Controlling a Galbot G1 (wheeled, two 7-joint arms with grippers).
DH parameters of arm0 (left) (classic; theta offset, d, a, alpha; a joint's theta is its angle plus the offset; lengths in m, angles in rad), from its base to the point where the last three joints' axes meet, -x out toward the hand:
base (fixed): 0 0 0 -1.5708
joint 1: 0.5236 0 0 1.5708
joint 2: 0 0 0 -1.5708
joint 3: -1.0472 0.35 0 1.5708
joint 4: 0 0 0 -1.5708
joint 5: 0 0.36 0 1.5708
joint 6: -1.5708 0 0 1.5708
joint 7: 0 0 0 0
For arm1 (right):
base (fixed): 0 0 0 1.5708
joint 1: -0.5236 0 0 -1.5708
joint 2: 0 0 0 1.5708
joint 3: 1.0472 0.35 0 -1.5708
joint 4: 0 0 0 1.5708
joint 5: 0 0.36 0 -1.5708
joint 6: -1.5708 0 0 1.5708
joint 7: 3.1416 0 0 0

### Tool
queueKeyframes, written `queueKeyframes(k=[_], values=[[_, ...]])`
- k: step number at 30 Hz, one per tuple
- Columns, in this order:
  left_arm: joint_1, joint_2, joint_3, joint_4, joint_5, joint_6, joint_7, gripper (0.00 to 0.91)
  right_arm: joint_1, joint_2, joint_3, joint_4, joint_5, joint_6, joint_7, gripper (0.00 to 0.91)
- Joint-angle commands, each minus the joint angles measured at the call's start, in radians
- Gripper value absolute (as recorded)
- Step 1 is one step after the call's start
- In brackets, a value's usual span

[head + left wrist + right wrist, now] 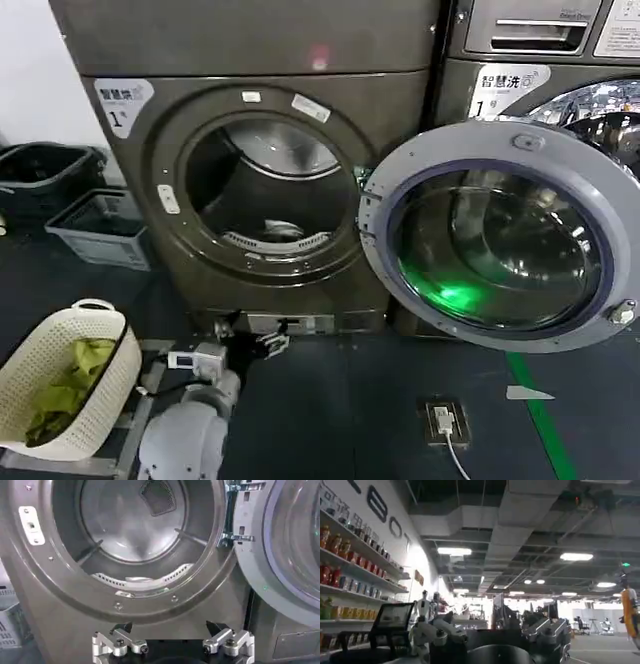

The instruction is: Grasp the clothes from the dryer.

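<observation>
The dryer (130,260) is a dark bronze-grey front-loader with a white "1" sticker, and its wide porthole stands uncovered. Its grey-rimmed glass door (500,235) is swung out to the right. The clothes (280,230), a small pale bundle, lie low at the front of the drum; the left wrist view has them (137,580) just behind the perforated lip. My left gripper (265,345) hangs low in front of the dryer's base, below the porthole. There the left gripper (170,628) is open and holds nothing. My right gripper (492,625) is open, turned toward the room and ceiling.
A cream lattice basket (100,350) with yellow-green garments stands on the floor at the left. Grey crates (100,230) and a dark bin (45,165) sit against the wall. A neighbouring grey machine (540,60) stands on the right. A floor socket (445,420) and green tape (540,410) mark the floor.
</observation>
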Motion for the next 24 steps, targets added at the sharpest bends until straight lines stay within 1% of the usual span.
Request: queueKeyframes(k=[1,24], values=[[0.001,0.005,-0.004,-0.001,-0.001,0.049,-0.002,0.907,0.000,-0.001,0.000,0.001,0.002,0.002,0.000,0.907],[-0.010,-0.001,-0.002,0.012,0.001,0.049,-0.001,0.907,-0.001,0.003,-0.012,0.008,0.003,0.004,0.000,0.907]])
